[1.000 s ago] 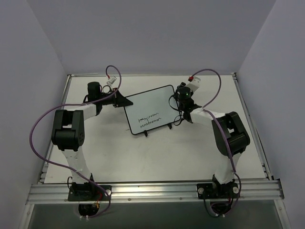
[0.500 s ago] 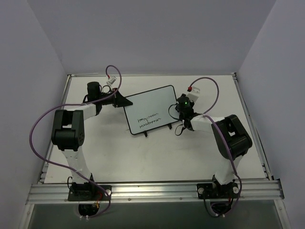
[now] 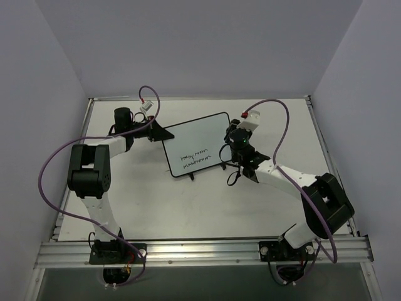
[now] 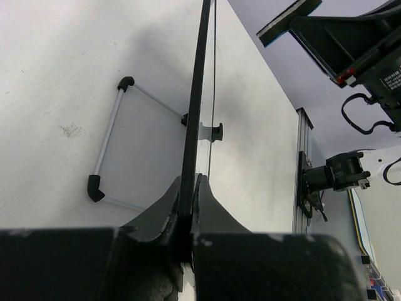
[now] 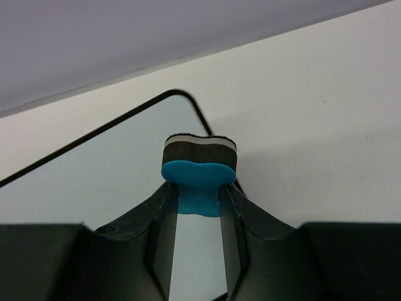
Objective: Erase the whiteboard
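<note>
The whiteboard (image 3: pixel 195 143) stands tilted mid-table, with two lines of black handwriting (image 3: pixel 195 157) on its lower half. My left gripper (image 3: pixel 160 134) is shut on the board's left edge. In the left wrist view the board shows edge-on (image 4: pixel 199 94) between the shut fingers of that gripper (image 4: pixel 190 188). My right gripper (image 3: pixel 230 148) is at the board's right edge, shut on the blue bone-shaped eraser (image 5: pixel 199 169). In the right wrist view the eraser's dark felt pad faces the board's rounded corner (image 5: pixel 113 169), held by that gripper (image 5: pixel 197 188).
The board's black feet (image 3: pixel 191 177) rest on the white tabletop (image 3: pixel 150 200). A silver bar stand with black ends (image 4: pixel 111 135) lies beside the board. Purple cables (image 3: pixel 50 169) loop off both arms. Metal rails (image 3: pixel 200 251) edge the table, and grey walls surround it.
My right arm has stretched out, its elbow swinging toward the near right. Its gripper with the eraser has moved up and a little nearer by the board's right edge. The left arm, board and writing are unchanged.
</note>
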Controlling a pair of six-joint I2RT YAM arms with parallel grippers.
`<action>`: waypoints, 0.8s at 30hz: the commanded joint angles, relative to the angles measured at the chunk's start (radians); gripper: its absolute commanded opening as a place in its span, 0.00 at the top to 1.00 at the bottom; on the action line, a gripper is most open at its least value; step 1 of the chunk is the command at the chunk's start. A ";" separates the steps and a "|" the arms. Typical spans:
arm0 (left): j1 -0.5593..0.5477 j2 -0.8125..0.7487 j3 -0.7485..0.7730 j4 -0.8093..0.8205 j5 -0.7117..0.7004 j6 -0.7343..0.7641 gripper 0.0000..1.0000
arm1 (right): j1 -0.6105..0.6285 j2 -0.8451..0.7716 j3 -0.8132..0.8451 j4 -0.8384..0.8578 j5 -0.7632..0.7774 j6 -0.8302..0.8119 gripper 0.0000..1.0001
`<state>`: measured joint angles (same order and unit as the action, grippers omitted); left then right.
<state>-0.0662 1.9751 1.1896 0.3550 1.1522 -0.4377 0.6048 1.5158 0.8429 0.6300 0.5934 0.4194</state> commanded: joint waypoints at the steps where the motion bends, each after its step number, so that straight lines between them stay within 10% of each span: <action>1: 0.003 0.022 -0.018 -0.040 -0.250 0.177 0.98 | 0.093 0.017 -0.007 0.091 -0.121 -0.086 1.00; 12: -0.004 0.018 -0.016 -0.054 -0.269 0.189 0.98 | 0.446 0.334 0.068 0.339 0.063 -0.104 1.00; 24: -0.004 0.019 -0.015 -0.057 -0.264 0.191 0.98 | 0.411 0.443 0.174 0.194 0.226 0.064 1.00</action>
<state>-0.0704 1.9713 1.1896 0.3477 1.1404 -0.4301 1.0683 1.9400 1.0061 0.8539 0.7341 0.4198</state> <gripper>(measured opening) 0.097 0.258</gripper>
